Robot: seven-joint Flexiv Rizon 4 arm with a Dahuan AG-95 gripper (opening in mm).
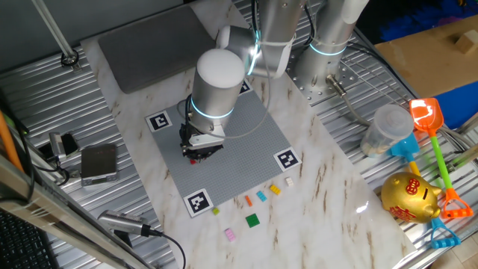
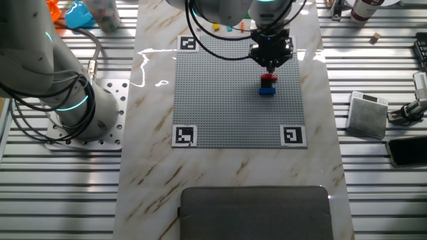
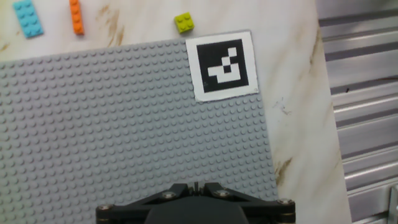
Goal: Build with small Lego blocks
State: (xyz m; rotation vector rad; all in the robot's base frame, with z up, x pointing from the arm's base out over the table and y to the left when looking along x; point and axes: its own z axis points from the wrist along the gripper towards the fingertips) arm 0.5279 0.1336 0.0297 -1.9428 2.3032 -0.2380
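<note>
Hovering over the grey baseplate [image 2: 227, 100], the gripper [image 2: 270, 65] is seen just above a small stack of a red block [image 2: 269, 78] on a black block on a blue block [image 2: 267, 89] set on the plate. Whether contact is made cannot be told. The fingers appear closed together, with nothing visibly held. Loose blocks, among them an orange one [image 3: 76, 16] and a light blue one [image 3: 28, 18], are scattered beyond the baseplate's edge.

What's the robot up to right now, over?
Gripper just above red-on-black-on-blue brick stack on grey baseplate; jaws closed. Loose bricks wait off-plate. Nothing blocking.
</note>
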